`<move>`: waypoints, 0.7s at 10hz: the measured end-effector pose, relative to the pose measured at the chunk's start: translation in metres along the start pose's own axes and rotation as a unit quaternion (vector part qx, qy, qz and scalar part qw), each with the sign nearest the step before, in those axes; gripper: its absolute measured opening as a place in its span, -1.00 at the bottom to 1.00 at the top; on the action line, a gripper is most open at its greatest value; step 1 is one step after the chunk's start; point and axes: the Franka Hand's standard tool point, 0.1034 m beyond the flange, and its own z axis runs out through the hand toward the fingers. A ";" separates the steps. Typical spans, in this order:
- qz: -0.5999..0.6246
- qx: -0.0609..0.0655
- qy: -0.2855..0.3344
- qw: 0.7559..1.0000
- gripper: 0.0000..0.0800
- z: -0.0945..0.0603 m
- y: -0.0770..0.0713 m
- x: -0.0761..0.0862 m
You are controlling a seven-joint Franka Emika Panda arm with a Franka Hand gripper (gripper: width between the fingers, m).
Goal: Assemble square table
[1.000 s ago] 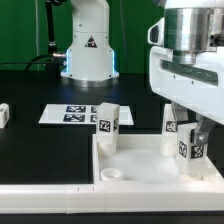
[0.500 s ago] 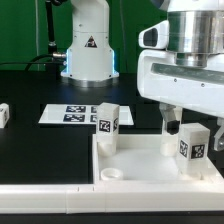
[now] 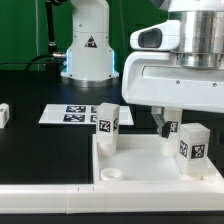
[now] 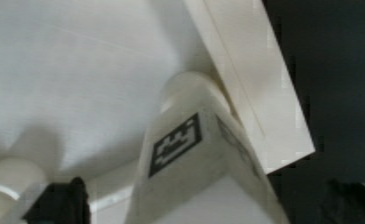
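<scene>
The square table's white slab [image 3: 140, 163] lies rim-up at the front of the exterior view, with an empty round socket [image 3: 113, 174] in its near corner. Three tagged white legs stand upright on it: one at the far left corner [image 3: 108, 121], one at the back right [image 3: 171, 128] and one at the right [image 3: 194, 144]. My gripper [image 3: 188, 117] hangs open around the top of the right leg. In the wrist view that leg [image 4: 182, 150] rises from the slab [image 4: 81, 80] between my spread dark fingertips [image 4: 62, 202].
The marker board [image 3: 72, 114] lies flat behind the slab. A loose white leg [image 3: 4, 114] sits at the exterior view's left edge. A long white bar fence [image 3: 45, 191] runs along the front. The robot base [image 3: 88, 52] stands at the back.
My jaws have opened off the right leg, which stays standing on the slab. The hand has turned in place.
</scene>
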 end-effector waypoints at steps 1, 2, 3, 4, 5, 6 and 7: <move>-0.024 0.000 0.000 1.000 0.62 0.000 -0.002 -0.001; -0.083 -0.002 0.001 0.997 0.62 0.000 -0.002 -0.001; -0.123 -0.003 0.002 0.992 0.62 -0.001 -0.003 -0.001; -0.164 -0.004 0.003 0.986 0.62 -0.002 -0.003 0.000; -0.211 -0.007 0.005 0.977 0.60 -0.003 -0.002 0.003; -0.218 -0.008 0.005 0.976 0.60 -0.003 -0.001 0.003; -0.215 -0.008 0.005 0.976 0.19 -0.002 -0.001 0.003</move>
